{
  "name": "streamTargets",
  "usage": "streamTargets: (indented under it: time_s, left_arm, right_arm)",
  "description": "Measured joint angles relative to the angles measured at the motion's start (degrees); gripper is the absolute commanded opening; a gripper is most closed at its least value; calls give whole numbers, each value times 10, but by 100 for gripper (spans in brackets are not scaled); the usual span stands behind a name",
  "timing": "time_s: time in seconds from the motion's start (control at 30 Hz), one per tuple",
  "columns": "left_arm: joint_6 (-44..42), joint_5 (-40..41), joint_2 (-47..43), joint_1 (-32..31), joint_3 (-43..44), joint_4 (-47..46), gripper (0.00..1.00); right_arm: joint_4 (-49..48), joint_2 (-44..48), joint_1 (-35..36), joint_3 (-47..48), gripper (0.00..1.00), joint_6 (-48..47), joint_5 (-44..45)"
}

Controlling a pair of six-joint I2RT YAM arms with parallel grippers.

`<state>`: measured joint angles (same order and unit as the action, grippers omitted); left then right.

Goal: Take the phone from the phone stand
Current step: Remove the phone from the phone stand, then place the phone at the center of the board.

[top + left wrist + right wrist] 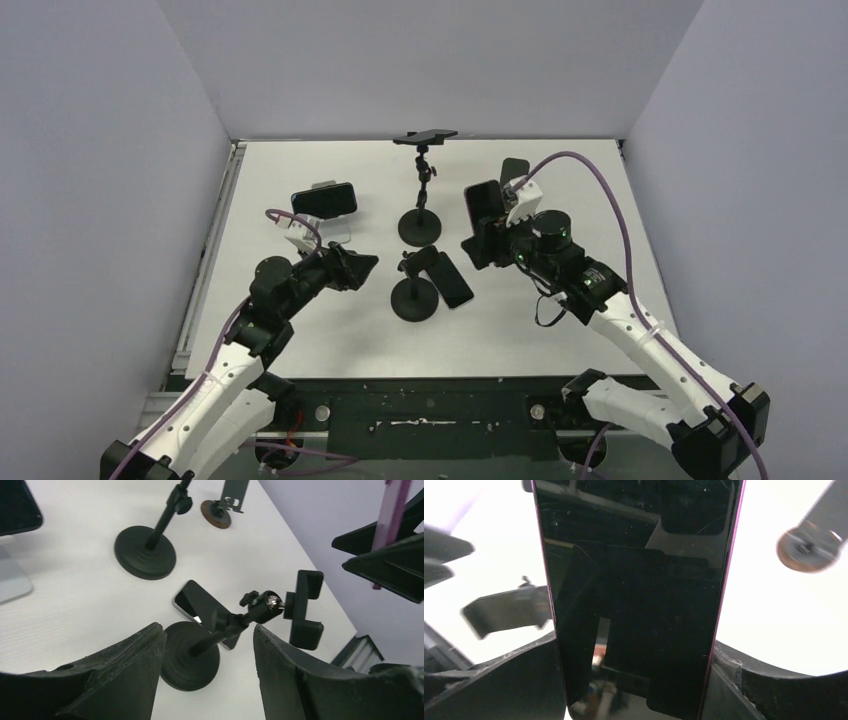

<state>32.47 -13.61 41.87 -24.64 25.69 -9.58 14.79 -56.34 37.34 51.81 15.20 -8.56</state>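
Note:
A short black phone stand (414,299) stands mid-table, its clamp (303,608) empty. A dark phone (455,282) lies flat on the table right beside the stand's base (190,656). My left gripper (362,266) hovers just left of this stand, open, with nothing between its fingers (125,670). In its wrist view the stand's stem shows beyond the gap. My right gripper (482,243) holds a second, pink-edged phone (636,580) upright at centre right. Its fingers (744,680) press both long edges of that phone.
A tall stand (420,226) at centre back carries a phone (425,136) on top. A white stand holding a phone (324,199) is at the left, close to my left arm. Another stand (515,168) rises behind my right gripper. Walls enclose three sides.

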Motion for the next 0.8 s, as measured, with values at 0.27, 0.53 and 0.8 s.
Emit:
streamTargets:
  time_s: [0.27, 0.53, 0.8]
  left_arm:
    - [-53, 70, -31, -4, 11, 61, 63]
    - [-69, 76, -49, -23, 14, 73, 63]
    - [-77, 76, -67, -35, 14, 74, 63]
  right_arm:
    - [40, -77, -150, -55, 0, 1, 9]
    - [27, -220, -148, -54, 0, -13, 20]
    - [8, -353, -148, -24, 0, -40, 42]
